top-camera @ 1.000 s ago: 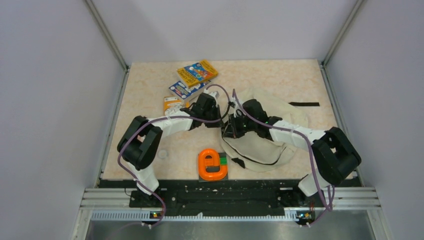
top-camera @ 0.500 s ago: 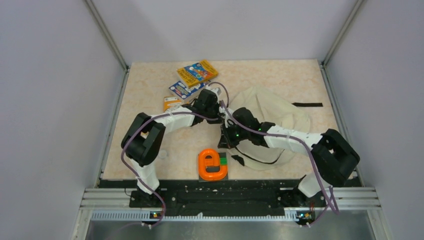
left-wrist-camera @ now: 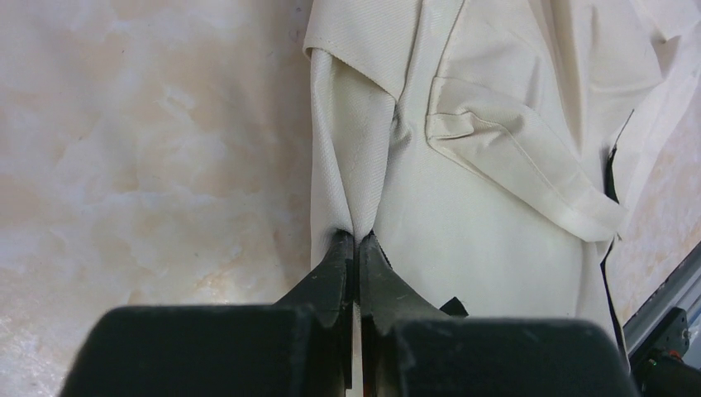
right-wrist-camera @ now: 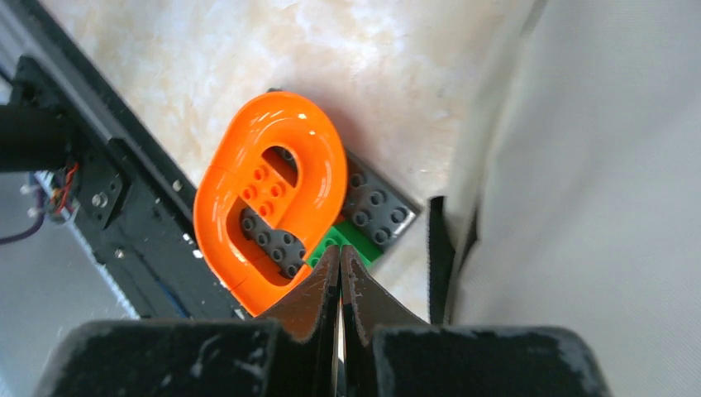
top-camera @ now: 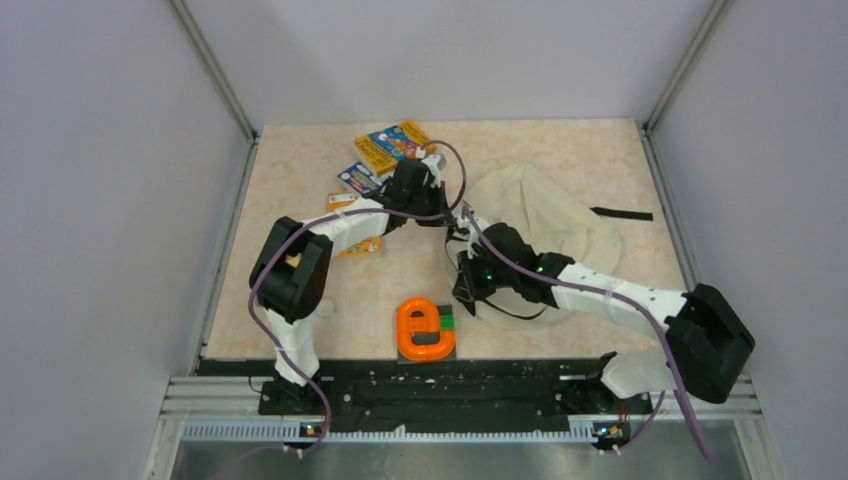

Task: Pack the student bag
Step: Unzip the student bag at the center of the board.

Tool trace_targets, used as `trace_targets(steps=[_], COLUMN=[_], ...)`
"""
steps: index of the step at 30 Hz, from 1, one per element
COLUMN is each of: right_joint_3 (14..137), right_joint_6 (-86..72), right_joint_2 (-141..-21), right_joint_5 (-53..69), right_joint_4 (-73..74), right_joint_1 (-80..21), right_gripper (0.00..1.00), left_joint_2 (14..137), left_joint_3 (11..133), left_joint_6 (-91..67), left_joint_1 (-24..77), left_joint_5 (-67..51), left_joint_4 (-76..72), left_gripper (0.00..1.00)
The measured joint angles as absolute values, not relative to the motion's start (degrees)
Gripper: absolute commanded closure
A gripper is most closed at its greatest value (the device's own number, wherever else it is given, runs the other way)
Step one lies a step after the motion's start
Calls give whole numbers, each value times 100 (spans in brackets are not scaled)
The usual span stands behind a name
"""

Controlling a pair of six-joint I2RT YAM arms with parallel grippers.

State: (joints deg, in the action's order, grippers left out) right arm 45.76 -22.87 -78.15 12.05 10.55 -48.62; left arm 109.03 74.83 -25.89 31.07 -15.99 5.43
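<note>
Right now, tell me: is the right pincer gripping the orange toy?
No, the right pincer has its jaws shut on nothing, with the orange toy lying below them.

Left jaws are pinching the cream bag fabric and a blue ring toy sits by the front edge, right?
The ring toy is orange, not blue; the right wrist view shows it. The left gripper does pinch the student bag, jaws shut.

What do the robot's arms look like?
The left arm and right arm are white tubes with chunky black joints. A purple cable loops along each. The left gripper and right gripper have black wedge-shaped fingers tapering to thin tips.
</note>
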Motion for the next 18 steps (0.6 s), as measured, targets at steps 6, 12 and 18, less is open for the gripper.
trace_targets(steps=[6,12,18], right_joint_3=[4576,4591,4965], right_joint_6=[-2300,-2248,-2147], right_joint_2=[-7157,-7303,-8296], right_joint_5=[832,1221,1717], right_joint_4=[1308,998,486], right_joint_1=[-4427,-3400,-3258], right_gripper=[44,32,31], left_joint_2=[10875,10696,10558], left_joint_3=[7332,7032,6971], left_joint_6=[-2506,-2464,-2425], left_joint_1=[3046,3030,3030], left_joint_5=[-1990,-2139,-2204], left_joint_4=[189,3,-8], left_gripper=[100,100,100])
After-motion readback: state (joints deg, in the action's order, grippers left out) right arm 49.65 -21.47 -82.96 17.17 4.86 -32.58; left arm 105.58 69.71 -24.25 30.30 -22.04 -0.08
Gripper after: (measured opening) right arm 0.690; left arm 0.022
